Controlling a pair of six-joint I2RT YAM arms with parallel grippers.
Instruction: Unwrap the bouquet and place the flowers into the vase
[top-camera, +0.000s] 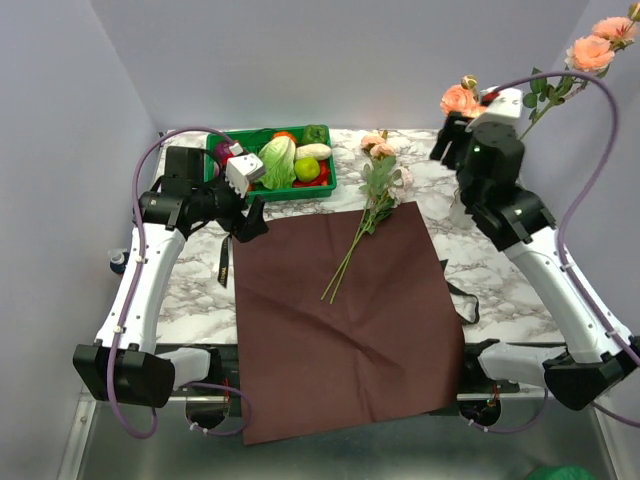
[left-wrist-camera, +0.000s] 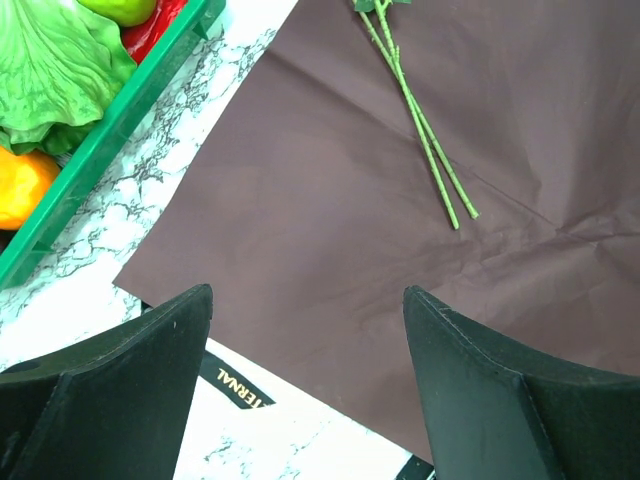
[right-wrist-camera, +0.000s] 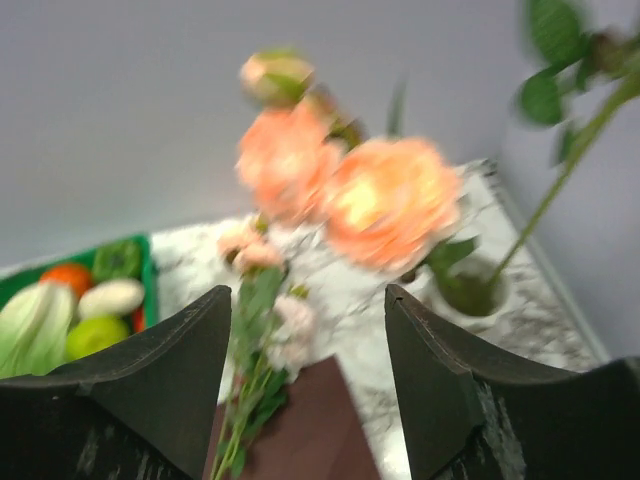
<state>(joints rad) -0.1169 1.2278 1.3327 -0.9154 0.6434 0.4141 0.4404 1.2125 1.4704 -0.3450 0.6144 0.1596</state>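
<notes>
The dark red paper (top-camera: 350, 330) is spread flat on the marble table (top-camera: 500, 290). Loose flowers (top-camera: 372, 195) are laid across its far edge, with the stems on the paper. A leafy flower stem (right-wrist-camera: 555, 195) is seated in the vase (right-wrist-camera: 472, 314) at the far right corner. The right gripper (right-wrist-camera: 305, 300) is positioned raised near the vase, in front of blurred peach blooms (right-wrist-camera: 390, 200), with its fingers spread and nothing between them. The left gripper (left-wrist-camera: 305, 300) is positioned above the paper's left edge, near the black ribbon (left-wrist-camera: 235, 385), with its fingers spread wide.
</notes>
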